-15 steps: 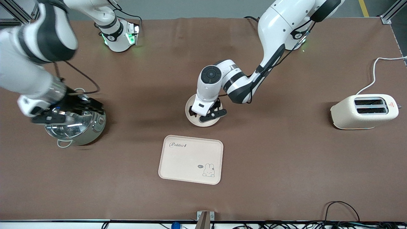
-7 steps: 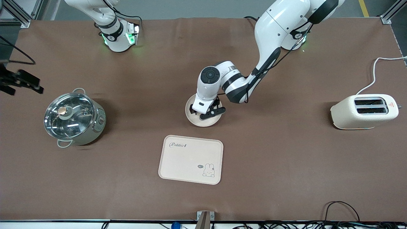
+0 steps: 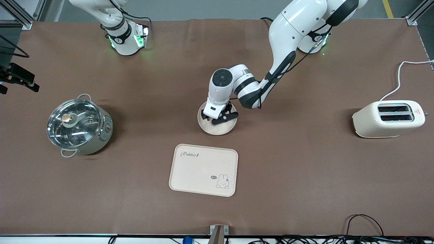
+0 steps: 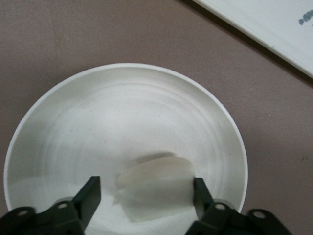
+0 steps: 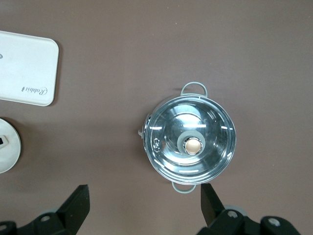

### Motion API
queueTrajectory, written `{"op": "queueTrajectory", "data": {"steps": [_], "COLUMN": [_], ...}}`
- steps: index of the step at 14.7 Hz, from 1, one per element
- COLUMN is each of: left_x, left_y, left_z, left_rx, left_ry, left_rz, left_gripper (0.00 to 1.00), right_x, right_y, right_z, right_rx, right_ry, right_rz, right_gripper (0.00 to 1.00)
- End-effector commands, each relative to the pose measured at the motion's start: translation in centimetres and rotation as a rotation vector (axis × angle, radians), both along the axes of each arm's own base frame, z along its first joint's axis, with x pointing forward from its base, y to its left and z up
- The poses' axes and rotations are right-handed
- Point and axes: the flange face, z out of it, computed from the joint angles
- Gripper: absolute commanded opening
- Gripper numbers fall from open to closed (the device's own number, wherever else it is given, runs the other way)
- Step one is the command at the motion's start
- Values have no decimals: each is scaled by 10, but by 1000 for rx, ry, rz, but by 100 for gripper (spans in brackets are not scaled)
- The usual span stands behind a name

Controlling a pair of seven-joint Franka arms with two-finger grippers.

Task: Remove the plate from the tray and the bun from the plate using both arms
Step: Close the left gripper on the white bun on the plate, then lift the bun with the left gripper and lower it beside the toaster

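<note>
The round plate [image 3: 217, 129] stands on the brown table, off the tray [image 3: 203, 169] and farther from the front camera than it. My left gripper [image 3: 218, 117] is low over the plate. In the left wrist view the plate [image 4: 122, 112] holds the pale bun [image 4: 154, 181], and my left gripper [image 4: 145, 193] is open with one finger at each end of the bun. One finger is against the bun, the other stands a little apart. My right gripper [image 3: 17, 81] is open and empty, raised at the right arm's end of the table [image 5: 144, 200].
A steel pot with a glass lid [image 3: 79, 127] stands toward the right arm's end and shows below my right gripper [image 5: 190, 147]. A cream toaster [image 3: 388, 118] with a white cord stands toward the left arm's end. The tray's corner [image 5: 24, 66] and the plate's edge [image 5: 7, 152] also show.
My right arm has swung away from over the pot out to the table's end. My left gripper has shifted slightly over the plate, staying around the bun.
</note>
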Motion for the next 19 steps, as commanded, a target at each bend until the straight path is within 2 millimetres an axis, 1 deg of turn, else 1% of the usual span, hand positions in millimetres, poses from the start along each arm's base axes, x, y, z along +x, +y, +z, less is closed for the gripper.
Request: {"op": "queueTrajectory", "data": {"steps": [1, 3, 4, 5, 6, 7, 8, 10, 11, 12, 13, 14, 15, 17, 18, 19], "left_x": [-1, 0, -1, 0, 1, 4, 11, 21, 33, 50, 61, 79, 99, 131, 146, 163], "left_y": [0, 1, 0, -1, -1, 0, 6, 17, 25, 42, 55, 77, 105, 161, 196, 238], "left_z": [-5, -6, -4, -2, 1, 7, 13, 41, 59, 70, 82, 90, 98, 109, 106, 96], "left_rx": [8, 16, 14, 12, 11, 12, 19, 64, 71, 74, 73, 85, 113, 151, 174, 180], "left_ry": [-24, -36, -39, -41, -45, -50, -52, -54, -58, -52, -62, -69, -65, -53, -22, 3], "left_rz": [-8, -26, -24, -22, -22, -19, -16, -21, -32, -47, -100, -153, -210, -311, -347, -366], "left_gripper": [57, 31, 15, 5, 0, 0, 0, 0, 0, 0, 0, 0, 0, 1, 1, 2], "right_x": [-3, -3, -3, -3, -4, -3, -3, -3, -3, -4, -4, -4, -5, -7, -7, -7], "right_y": [2, 3, 3, 1, -1, -1, -1, -2, -2, -3, -3, -3, -1, 3, 3, 2], "right_z": [1, 1, 1, 1, 1, 1, 1, 0, 0, -1, -1, -1, -1, -1, -1, -1], "right_rx": [-17, -15, -15, -15, -15, -15, -15, -15, -15, -13, -13, -14, -12, -12, -12, -12], "right_ry": [25, 25, 25, 25, 28, 25, 23, 25, 26, 31, 34, 36, 40, 59, 59, 59], "right_rz": [8, 8, 8, 6, 3, 3, 0, -1, -1, -4, -12, -57, -102, -111, -109, -108], "right_gripper": [100, 100, 100, 100, 100, 100, 100, 100, 100, 100, 100, 100, 100, 100, 100, 100]}}
